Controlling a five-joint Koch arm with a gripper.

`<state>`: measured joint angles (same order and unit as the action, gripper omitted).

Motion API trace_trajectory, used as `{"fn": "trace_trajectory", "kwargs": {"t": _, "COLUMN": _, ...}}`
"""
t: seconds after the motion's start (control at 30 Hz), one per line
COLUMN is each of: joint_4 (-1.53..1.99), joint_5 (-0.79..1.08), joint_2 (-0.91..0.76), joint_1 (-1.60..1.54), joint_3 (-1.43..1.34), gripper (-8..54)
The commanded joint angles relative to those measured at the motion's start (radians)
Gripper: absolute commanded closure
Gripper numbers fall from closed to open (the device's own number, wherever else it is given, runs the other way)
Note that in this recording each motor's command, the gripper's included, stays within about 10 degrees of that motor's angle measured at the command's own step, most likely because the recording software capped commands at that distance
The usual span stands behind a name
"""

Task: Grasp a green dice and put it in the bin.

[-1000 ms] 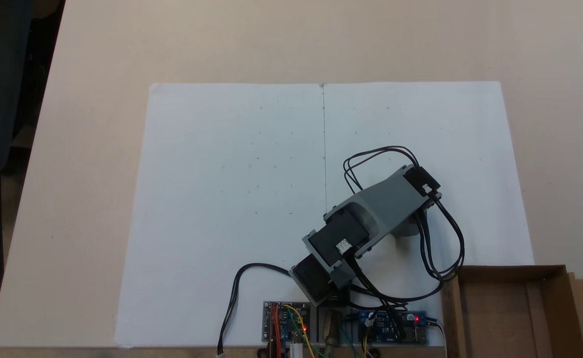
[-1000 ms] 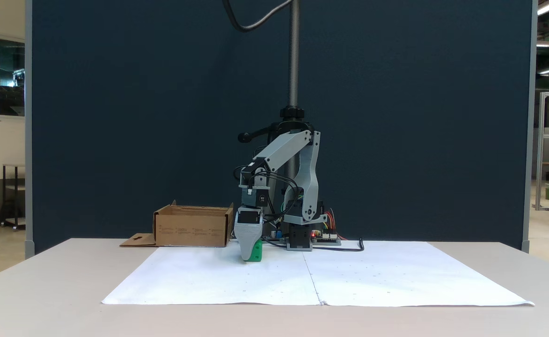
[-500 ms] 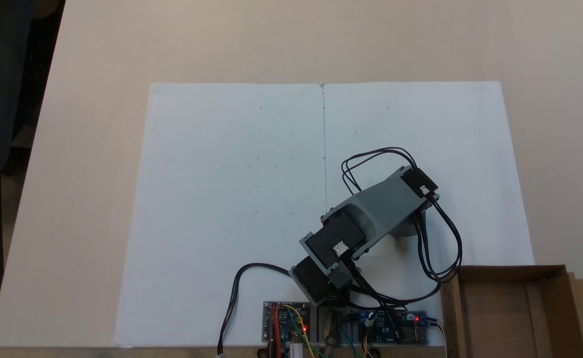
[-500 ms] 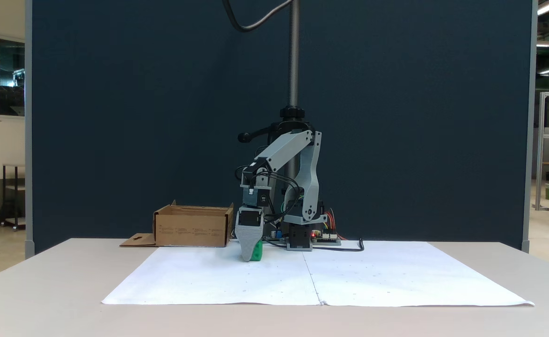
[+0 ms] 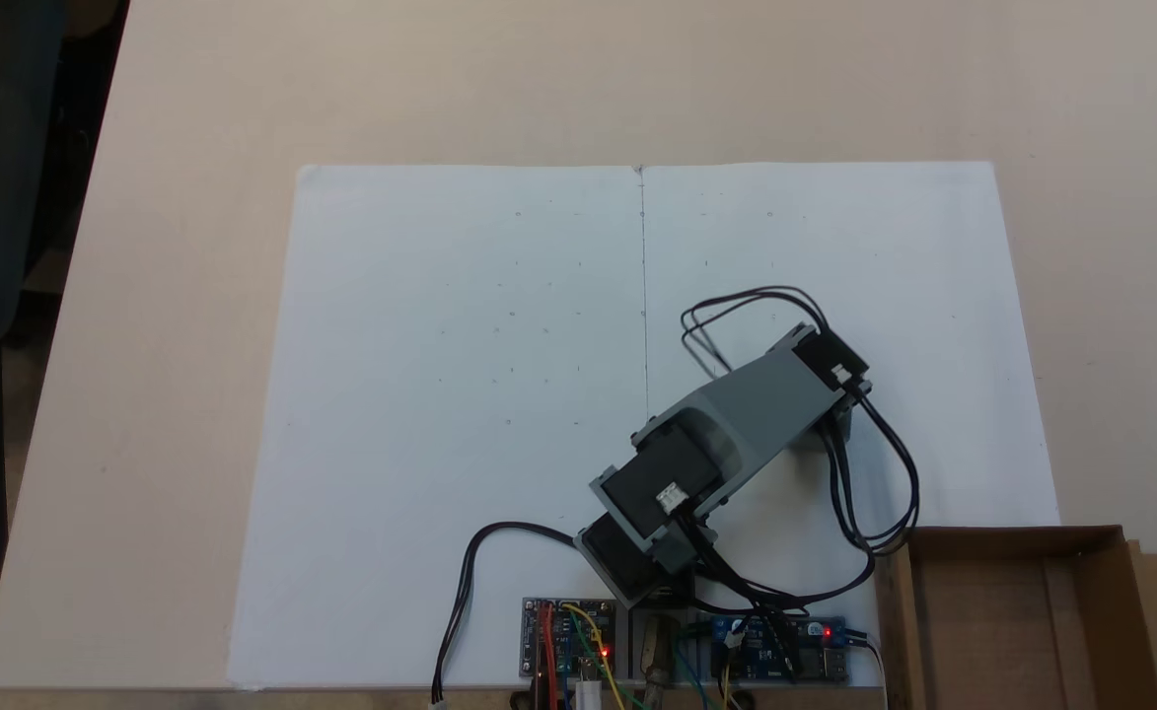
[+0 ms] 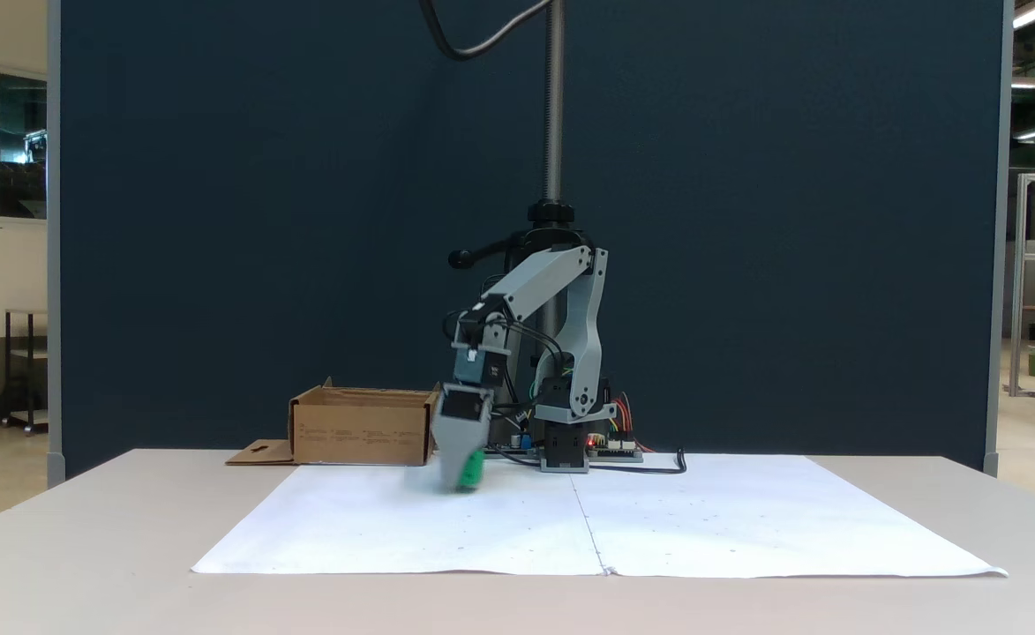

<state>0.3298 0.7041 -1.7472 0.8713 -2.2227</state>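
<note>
The bin [image 5: 1017, 631] sits empty. The gripper [image 6: 460, 472] appears clamped on the green dice [image 6: 471, 469], held clear of the paper sheet [image 6: 376, 529]; orientation blurred, indeterminate.

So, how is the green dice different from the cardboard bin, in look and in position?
The green dice is bright green and tiny; the bin is brown cardboard and much larger. In the side-on fixed view, the dice sits at the tip of the end effector, blurred, just above the white paper, while the bin rests on the table. The bin has low walls around an open top; the dice is a closed block.
</note>
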Motion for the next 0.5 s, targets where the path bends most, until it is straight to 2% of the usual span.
{"fn": "trace_trajectory", "kwargs": {"t": 0.0, "joint_4": -0.040, "joint_5": -0.115, "joint_2": -0.054, "joint_1": 0.009, "joint_3": 0.064, "gripper": 33.5}}
{"fn": "trace_trajectory", "kwargs": {"t": 0.13, "joint_4": -0.031, "joint_5": -0.265, "joint_2": -0.120, "joint_1": 0.029, "joint_3": 0.143, "gripper": 33.5}}
{"fn": "trace_trajectory", "kwargs": {"t": 0.27, "joint_4": 0.000, "joint_5": -0.331, "joint_2": -0.152, "joint_1": 0.071, "joint_3": 0.189, "gripper": 33.5}}
{"fn": "trace_trajectory", "kwargs": {"t": 0.47, "joint_4": 0.201, "joint_5": -0.440, "joint_2": -0.155, "joint_1": 0.181, "joint_3": 0.400, "gripper": 33.5}}
